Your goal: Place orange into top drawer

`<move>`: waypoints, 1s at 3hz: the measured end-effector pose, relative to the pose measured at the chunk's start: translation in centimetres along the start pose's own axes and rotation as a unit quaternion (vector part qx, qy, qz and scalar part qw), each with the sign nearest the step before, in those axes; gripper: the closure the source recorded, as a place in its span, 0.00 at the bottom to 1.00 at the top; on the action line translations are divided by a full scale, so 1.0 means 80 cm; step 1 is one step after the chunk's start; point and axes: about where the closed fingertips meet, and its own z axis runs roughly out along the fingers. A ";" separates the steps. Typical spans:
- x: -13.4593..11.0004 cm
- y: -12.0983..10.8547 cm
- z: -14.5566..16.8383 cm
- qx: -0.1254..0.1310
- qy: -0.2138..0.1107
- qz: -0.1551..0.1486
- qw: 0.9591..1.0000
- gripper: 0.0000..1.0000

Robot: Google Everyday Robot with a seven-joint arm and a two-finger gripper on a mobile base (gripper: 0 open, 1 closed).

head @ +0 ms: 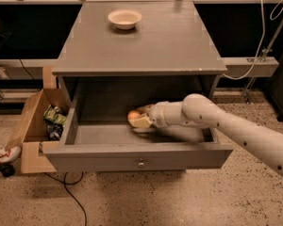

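The pale fingers (142, 122) are opening around the small, smooth-skinned round orange (133, 115), one along its lower right side. That looks like a carry that is being let go. The two-finger gripper (137, 118) lies nearly level and points left, low inside the wide, shallow grey wooden top drawer (137, 155). So the orange sits within the drawer's walls, toward the back and left of middle. Whether it touches the drawer floor I cannot tell.

The drawer is pulled well out, with its flat front panel and small round metal knob (140, 163) facing the camera, and that opening gives the white jointed arm (236, 131) room to reach in from the right over the side wall.

Judging by this, the task is nearly done — what remains is to finish parting the fingers and let the fruit settle. Being round, it may roll a little on the flat floor.

Above, a shallow white bowl (125, 18) stands on the grey tabletop (146, 41), well apart from the work, and an open brown cardboard box (30, 121) of odds and ends stands just beside the cabinet's left side.
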 end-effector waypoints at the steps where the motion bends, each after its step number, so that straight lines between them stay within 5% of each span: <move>1: -0.017 0.002 -0.029 0.016 -0.019 -0.012 1.000 0.00; 3: -0.048 0.012 -0.161 0.088 -0.081 -0.009 0.993 0.00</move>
